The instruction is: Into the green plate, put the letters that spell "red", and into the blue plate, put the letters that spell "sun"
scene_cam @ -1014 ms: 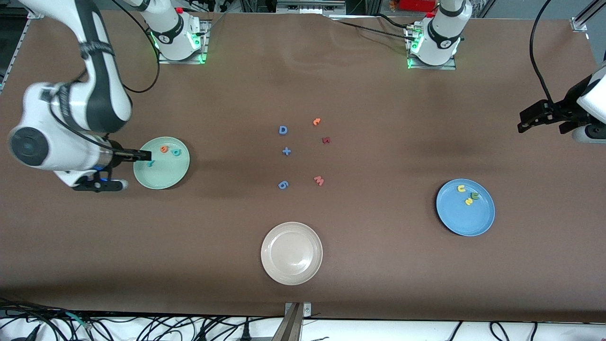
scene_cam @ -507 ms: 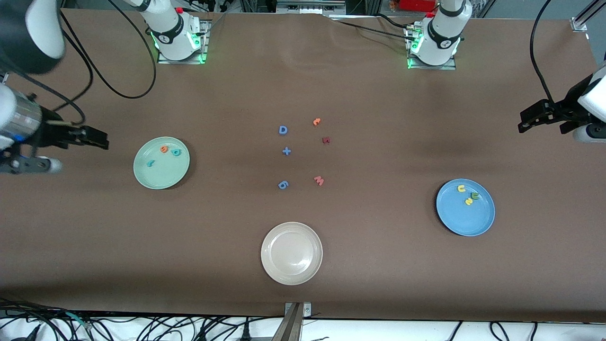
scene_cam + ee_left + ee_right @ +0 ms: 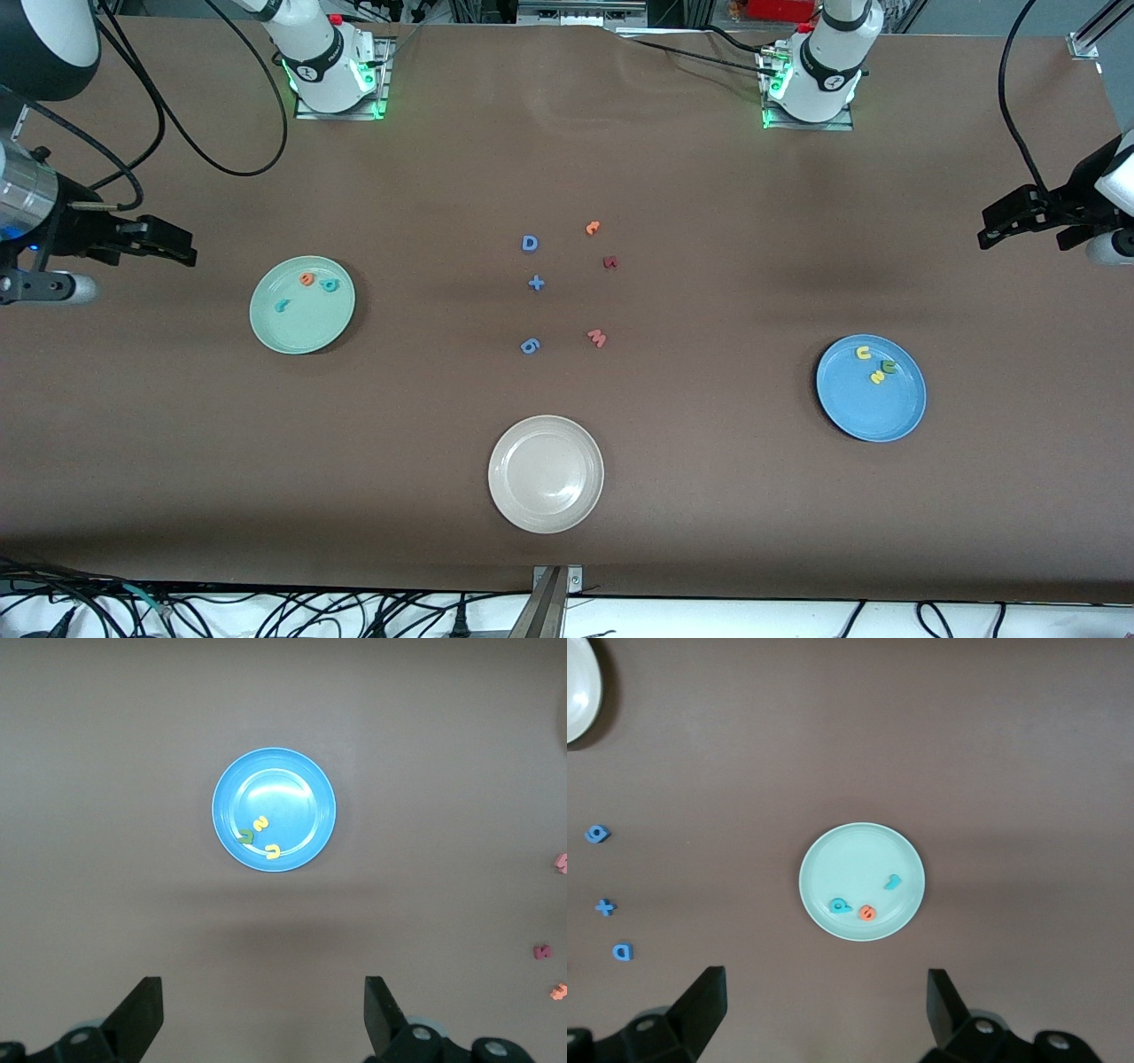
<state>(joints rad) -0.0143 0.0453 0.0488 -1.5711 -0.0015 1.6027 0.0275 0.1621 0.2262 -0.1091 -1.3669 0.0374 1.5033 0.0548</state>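
You are parking the empty, spread-fingered right gripper (image 3: 182,251) and left gripper (image 3: 997,226) over the tabletop's ends, clear of the filled round mint-green plate (image 3: 266,332) and round blue plate (image 3: 904,412).

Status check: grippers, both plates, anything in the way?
Left gripper and right gripper open, empty, at the table ends. Green plate holds three letters; blue plate holds three. Nothing in the way.
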